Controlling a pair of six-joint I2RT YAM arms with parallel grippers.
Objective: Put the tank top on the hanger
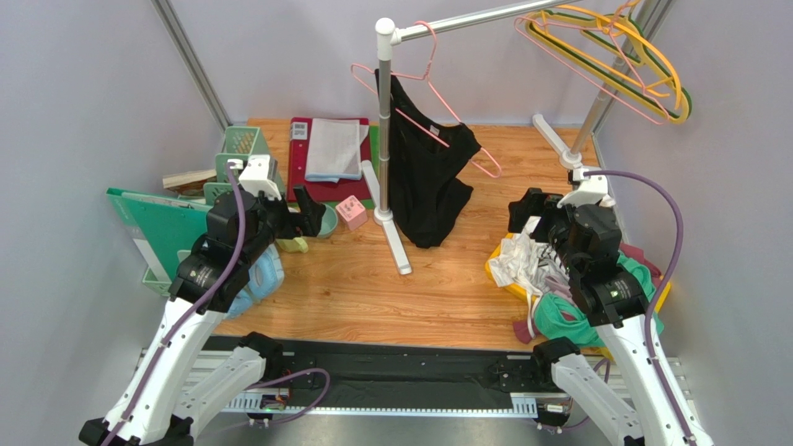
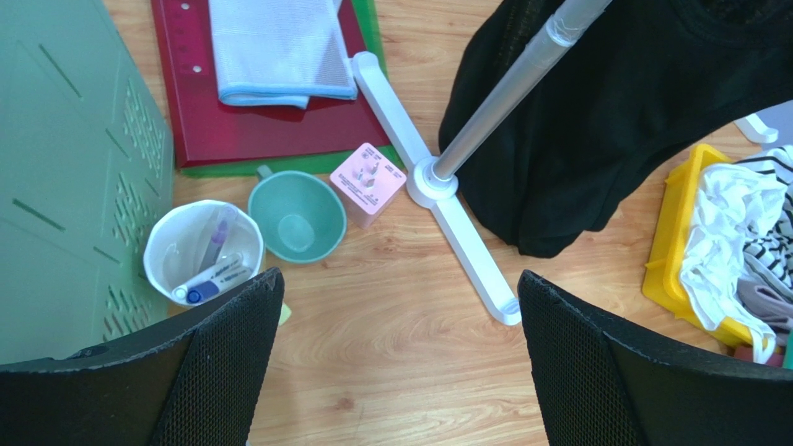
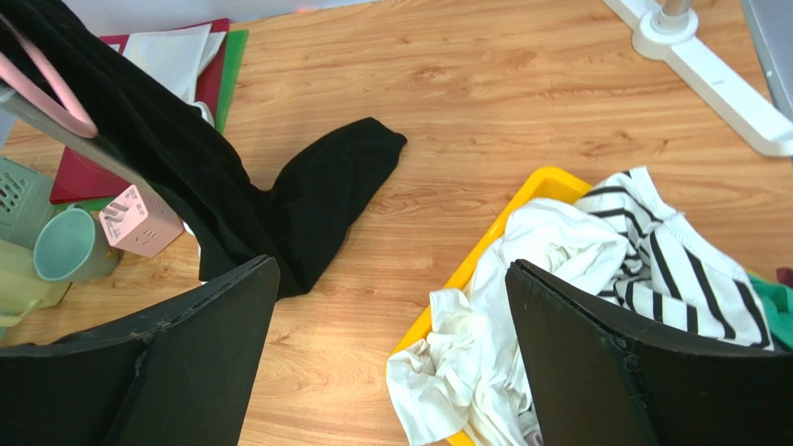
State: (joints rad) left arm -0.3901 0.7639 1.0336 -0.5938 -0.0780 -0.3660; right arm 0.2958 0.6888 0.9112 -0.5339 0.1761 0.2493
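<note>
The black tank top (image 1: 423,177) hangs on the pink wire hanger (image 1: 436,102), whose hook sits on the rack's rail near the white upright pole (image 1: 384,121). The top's hem reaches down to the table. It also shows in the left wrist view (image 2: 596,121) and in the right wrist view (image 3: 233,186), where a bit of the pink hanger (image 3: 47,88) shows. My left gripper (image 1: 312,212) is open and empty, left of the rack foot. My right gripper (image 1: 521,216) is open and empty, over the yellow bin's far-left edge, right of the top.
A yellow bin (image 3: 493,242) holds white, striped and green clothes at the right. Yellow and green hangers (image 1: 614,56) hang at the rail's right end. A teal cup (image 2: 296,218), pink cube (image 2: 369,183), pen cup (image 2: 200,249), red board with cloth (image 1: 326,153) and green baskets (image 1: 242,149) stand at the left.
</note>
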